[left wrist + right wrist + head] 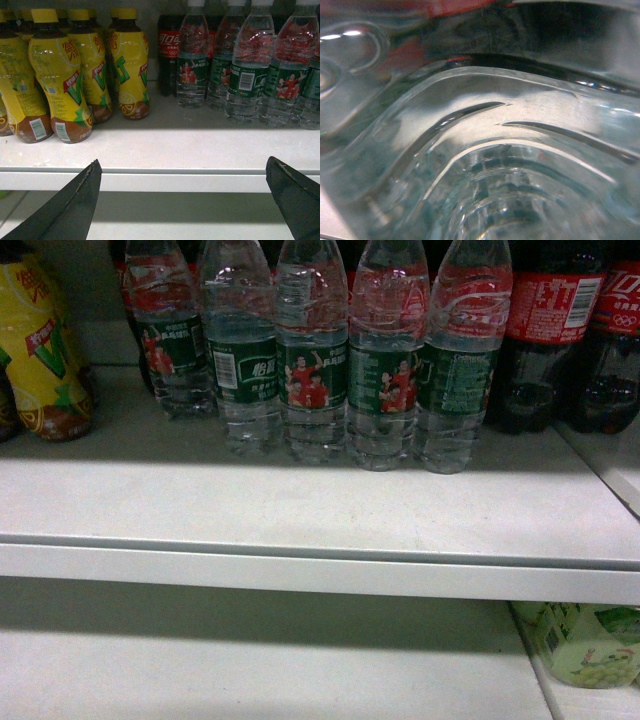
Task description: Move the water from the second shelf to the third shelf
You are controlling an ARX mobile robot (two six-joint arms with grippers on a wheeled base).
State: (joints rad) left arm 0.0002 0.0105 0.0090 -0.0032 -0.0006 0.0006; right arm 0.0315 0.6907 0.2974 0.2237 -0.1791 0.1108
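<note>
The left pincer point(182, 200) hangs with its fingers point(75, 205) spread wide apart, just before the white shelf point(300, 510) edge. The right pincer's state cannot be told; its camera is filled by ribbed clear plastic. On the shelf, water bottles point(315, 360) stand in a row, lemon tea bottles point(65, 80) left of them, cola bottles point(550, 330) right.

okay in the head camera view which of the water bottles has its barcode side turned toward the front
The second water bottle from the left. Its green label shows a white barcode patch and white writing, while the other water bottles turn red-shirted athletes or plain text forward.
</note>
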